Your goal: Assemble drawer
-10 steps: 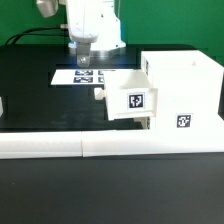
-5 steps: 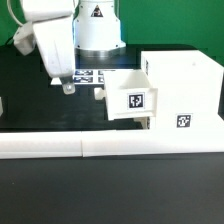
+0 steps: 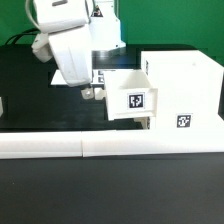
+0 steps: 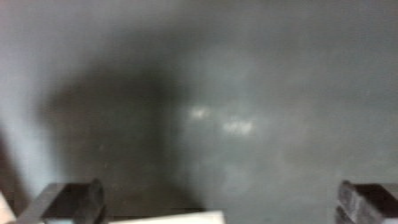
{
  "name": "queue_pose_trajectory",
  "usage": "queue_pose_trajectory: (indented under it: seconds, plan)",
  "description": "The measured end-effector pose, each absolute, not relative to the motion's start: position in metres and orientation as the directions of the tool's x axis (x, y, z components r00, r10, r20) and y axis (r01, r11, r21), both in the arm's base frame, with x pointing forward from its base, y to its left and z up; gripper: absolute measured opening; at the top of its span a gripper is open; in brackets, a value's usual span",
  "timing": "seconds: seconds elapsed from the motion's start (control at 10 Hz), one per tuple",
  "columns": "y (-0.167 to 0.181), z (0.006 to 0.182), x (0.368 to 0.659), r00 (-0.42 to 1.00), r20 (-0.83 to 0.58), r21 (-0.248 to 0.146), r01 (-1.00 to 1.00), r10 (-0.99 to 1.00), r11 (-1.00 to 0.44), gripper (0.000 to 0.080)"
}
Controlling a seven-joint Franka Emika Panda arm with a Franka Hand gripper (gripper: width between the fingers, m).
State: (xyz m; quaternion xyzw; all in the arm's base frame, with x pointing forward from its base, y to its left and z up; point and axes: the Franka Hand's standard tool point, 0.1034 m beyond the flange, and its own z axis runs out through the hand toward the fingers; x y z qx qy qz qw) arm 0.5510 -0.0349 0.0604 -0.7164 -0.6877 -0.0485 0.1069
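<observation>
A white drawer case (image 3: pixel 185 90) stands at the exterior view's right, with a tag on its front. A white drawer box (image 3: pixel 130 98) with a tag sticks partly out of the case's left side. My gripper (image 3: pixel 89 91) hangs low just left of the drawer box, close to its left edge; I cannot tell whether it touches. In the wrist view my gripper (image 4: pixel 217 205) is open and empty, its fingertips (image 4: pixel 71 202) wide apart over the dark table. A white corner (image 4: pixel 178 218) shows between them at the picture's edge.
The marker board (image 3: pixel 103 76) lies behind the arm, mostly hidden. A white rail (image 3: pixel 110 148) runs along the table's front. A small white part (image 3: pixel 2 104) shows at the exterior view's left edge. Black cables (image 3: pixel 20 38) lie at the back left.
The arm has come down from the back and moved toward the exterior view's right, up to the drawer box's left side. The drawer parts have not moved.
</observation>
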Motion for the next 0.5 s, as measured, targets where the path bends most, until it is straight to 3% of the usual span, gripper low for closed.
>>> queue_pose_trajectory:
  seconds: [0.5]
  plan:
    - [-0.003, 0.059, 0.554, 0.144, 0.212, -0.113, 0.986, 0.967, -0.122, 0.0649]
